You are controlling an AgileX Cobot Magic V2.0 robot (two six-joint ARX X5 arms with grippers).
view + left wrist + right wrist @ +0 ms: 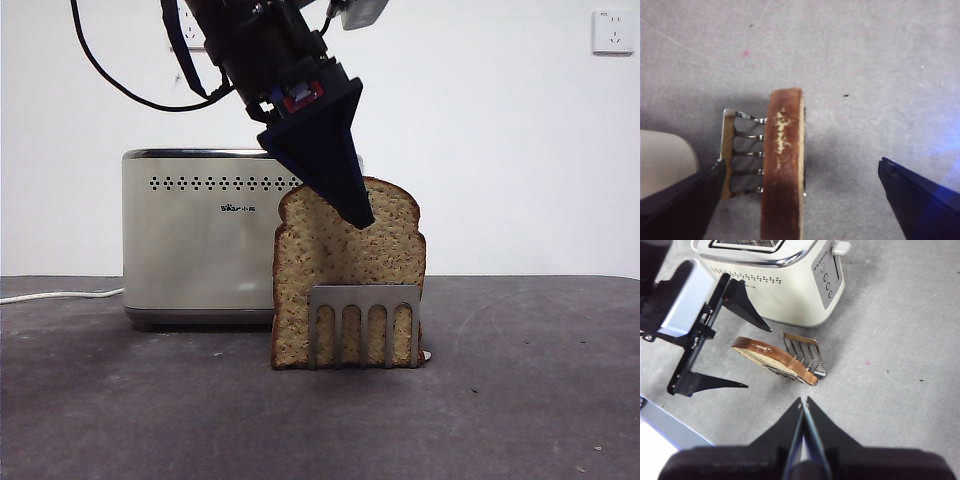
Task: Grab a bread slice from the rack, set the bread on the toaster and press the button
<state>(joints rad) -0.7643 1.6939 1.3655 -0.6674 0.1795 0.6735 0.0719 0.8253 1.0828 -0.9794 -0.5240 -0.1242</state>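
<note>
The table (520,400) is showing a matte dark grey surface, faintly mottled and flecked with small specks. The toaster (200,240), a boxy cream-white body with rounded corners and a chrome rim around its top, is standing at the back, a row of small dark vent holes and a black logo running across its broad face; a white cord (55,296) is trailing off from its base. In the right wrist view its narrow end is carrying a grey panel of round knobs, with the button (841,247), a pale lever knob here, sticking out near the top.

The left gripper (350,205), a dark wedge-shaped pair of jaws, is hanging over the slice of bread (350,270) with its jaws spread wide, one on each side of the crust and touching neither. The slice is standing upright in the rack (363,325), its speckled tan crumb rough and grainy, its domed crust dark brown. The rack's silver comb of prongs is covering the slice's lower part, just beside the toaster.

The right gripper (804,412) is waiting well apart, jaws pressed together and holding nothing.
</note>
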